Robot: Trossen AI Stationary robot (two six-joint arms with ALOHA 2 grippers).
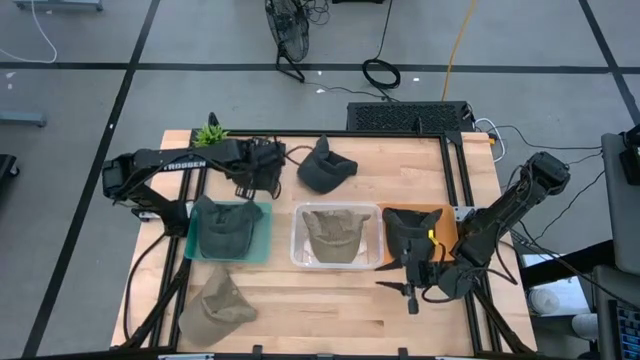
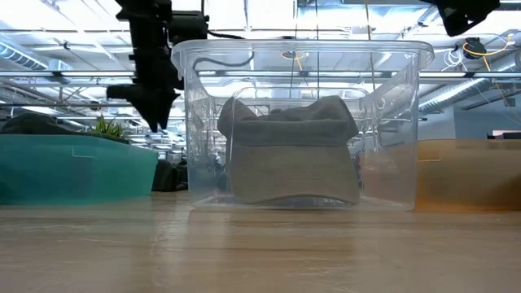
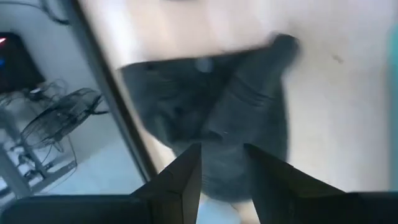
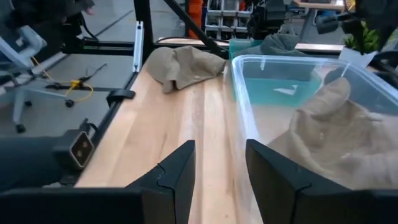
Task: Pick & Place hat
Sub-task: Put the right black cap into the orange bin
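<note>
At table's far edge, left gripper hangs w/ fingers apart, empty, beside dark hat, blurred in its wrist view. Right gripper, parted, empty, near front edge by orange bin.

Three bins in a row, a hat in each

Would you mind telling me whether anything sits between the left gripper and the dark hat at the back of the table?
Nothing visible does. The left gripper hangs open beside the dark hat, with only bare table between them.
</note>
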